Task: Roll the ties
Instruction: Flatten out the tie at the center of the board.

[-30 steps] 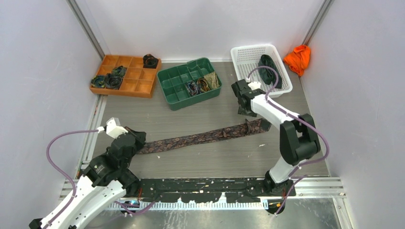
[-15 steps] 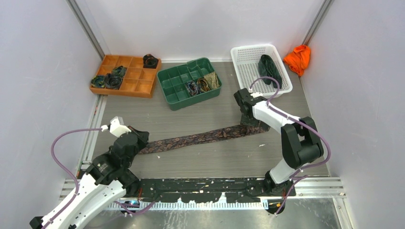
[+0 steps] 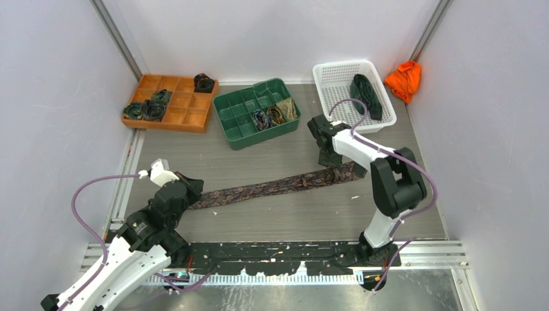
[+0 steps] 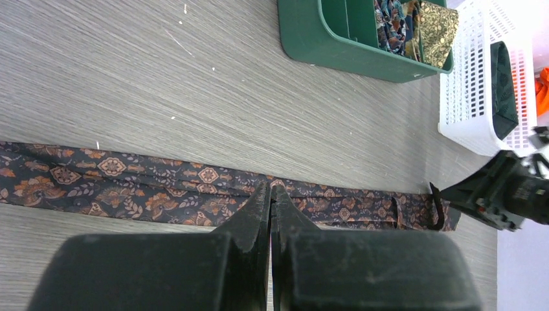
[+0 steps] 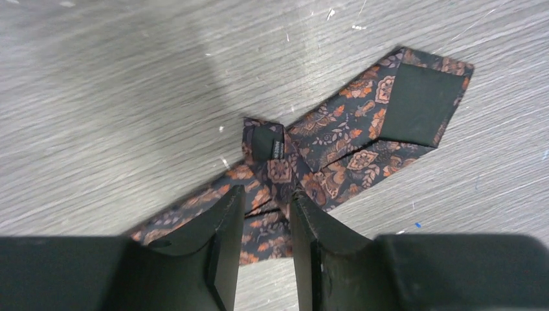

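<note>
A long dark brown tie (image 3: 272,186) with orange patterns lies flat across the table. In the right wrist view its wide end (image 5: 349,139) is face down, showing black lining. My right gripper (image 3: 327,159) stands over that end, open; its jaws (image 5: 267,194) straddle the fabric with a narrow gap. My left gripper (image 3: 191,188) is at the tie's left end, shut. Its tips (image 4: 270,188) sit over the tie (image 4: 129,188), and no fabric is pinched. Rolled ties sit in an orange tray (image 3: 188,116) and a green tray (image 3: 239,120).
A white basket (image 3: 333,81) at the back right holds a dark green tie (image 3: 364,91). An orange cloth lump (image 3: 404,79) lies beside it against the wall. Walls close in on both sides. The arm bases stand at the near edge.
My right gripper has come down onto the tie's wide end and shifted slightly left, its jaws narrowing. The left arm has barely moved.
</note>
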{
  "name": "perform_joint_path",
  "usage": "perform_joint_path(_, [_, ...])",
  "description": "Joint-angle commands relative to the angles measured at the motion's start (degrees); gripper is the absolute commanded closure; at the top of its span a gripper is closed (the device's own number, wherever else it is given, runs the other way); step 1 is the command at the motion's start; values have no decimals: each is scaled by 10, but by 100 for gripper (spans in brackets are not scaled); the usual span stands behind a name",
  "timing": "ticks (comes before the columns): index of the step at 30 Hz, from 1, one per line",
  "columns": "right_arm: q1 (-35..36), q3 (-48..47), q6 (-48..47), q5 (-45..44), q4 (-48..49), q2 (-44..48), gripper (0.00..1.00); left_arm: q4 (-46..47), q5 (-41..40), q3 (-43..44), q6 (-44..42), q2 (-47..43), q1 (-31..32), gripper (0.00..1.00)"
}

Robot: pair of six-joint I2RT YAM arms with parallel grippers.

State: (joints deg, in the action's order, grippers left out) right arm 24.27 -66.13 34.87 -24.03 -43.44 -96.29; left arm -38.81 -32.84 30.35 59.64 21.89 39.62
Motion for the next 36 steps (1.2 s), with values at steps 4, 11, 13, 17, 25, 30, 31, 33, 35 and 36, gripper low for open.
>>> perform_joint_path(4, [-10,-9,15,-59,1,-67,68,15,-2,1,1,-12,-1,100])
perform_joint_path(11, [-13,-1,5,-47,51,-28,93,14,-7,-3,3,-14,-2,100])
perform_joint_path(13, [-13,21,8,-38,84,11,98,18,-7,-3,3,-10,-1,100])
perform_joint_path(17, [-17,91,5,4,184,123,99,37,0,-5,0,10,-1,100])
perform_joint_path(25, [-46,143,22,-40,177,140,99,71,17,-13,0,40,-1,100])
perform_joint_path(30, [-72,182,78,-98,147,120,82,83,24,-20,-1,51,-2,100])
perform_joint_path(31, [-75,186,91,-108,135,118,78,84,25,-21,-1,54,-1,100])
perform_joint_path(33, [-80,190,112,-125,116,120,74,87,28,-25,0,55,-1,100])
perform_joint_path(35, [-80,190,123,-133,98,127,73,88,31,-29,2,55,-1,100])
perform_joint_path(36, [-80,190,128,-135,91,132,72,89,32,-30,2,55,-1,100])
